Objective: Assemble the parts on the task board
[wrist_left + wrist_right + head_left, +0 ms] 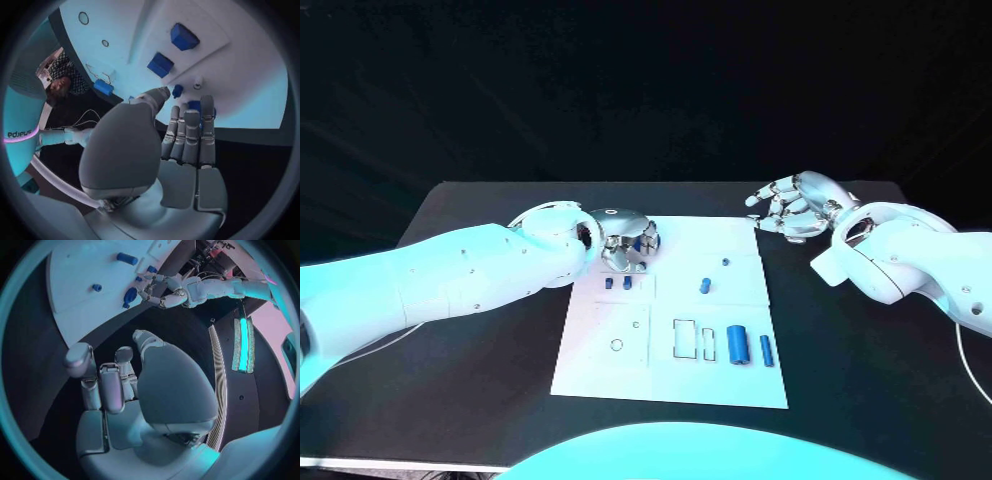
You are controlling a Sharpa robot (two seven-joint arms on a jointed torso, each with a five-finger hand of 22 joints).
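Over the board's (733, 380) far left corner the left robot hand (626, 243) points down, fingers curled together over a small blue part (195, 105); it is not gripping that part. Two small blue parts (617, 283) stand just beside it, another (708, 286) mid-board, and two longer ones (750, 346) lie near the right edge. Beyond the board's far right corner, the right robot hand (796, 207) hovers above the table (473, 400), fingers loosely spread, holding nothing.

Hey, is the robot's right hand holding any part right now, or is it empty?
Empty. The right hand hovers off the task board's far right corner with fingers spread, and the right wrist view shows nothing between them.
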